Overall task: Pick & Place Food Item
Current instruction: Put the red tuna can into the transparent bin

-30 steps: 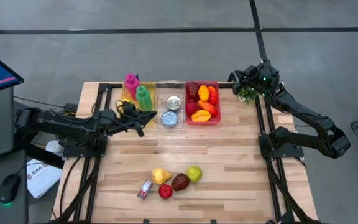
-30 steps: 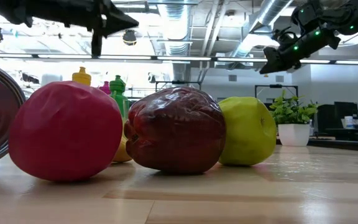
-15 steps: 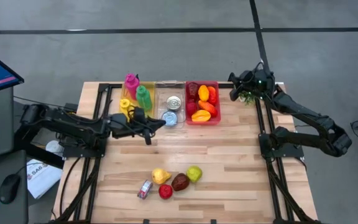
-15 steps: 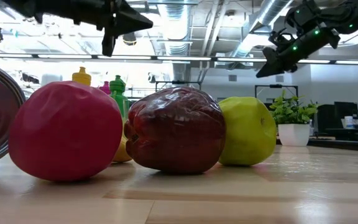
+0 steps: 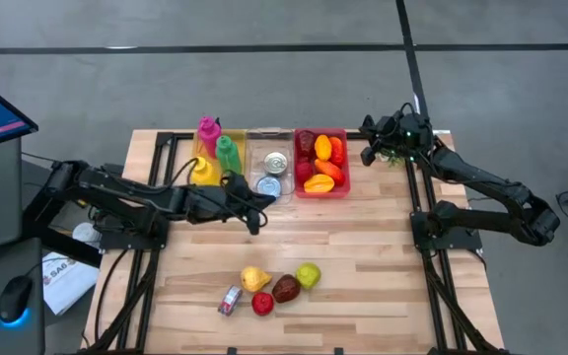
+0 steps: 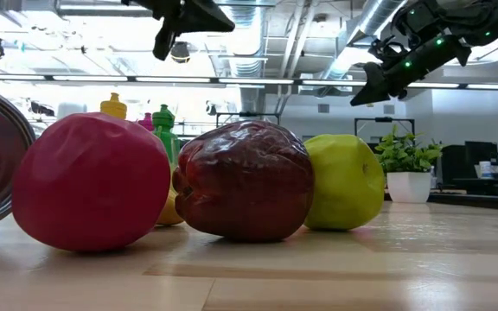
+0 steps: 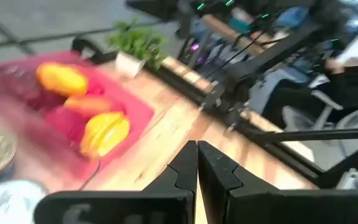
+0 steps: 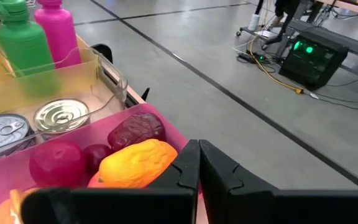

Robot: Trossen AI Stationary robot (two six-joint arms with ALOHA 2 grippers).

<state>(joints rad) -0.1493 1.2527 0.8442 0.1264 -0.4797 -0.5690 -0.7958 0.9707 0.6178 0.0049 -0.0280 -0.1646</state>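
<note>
Red, yellow and green fruit [image 5: 282,286] sat untouched at the table's near edge as the left gripper [image 5: 260,201], clenched and empty, swung out toward them while the right gripper [image 5: 368,150], also clenched, edged beside the red bin [image 5: 344,177].

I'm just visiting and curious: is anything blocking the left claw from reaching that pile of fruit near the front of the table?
Nothing visible does. The left gripper, shut, hangs above bare table in front of the clear bin. Only open wood lies between it and the fruit pile nearer the front edge.
</note>
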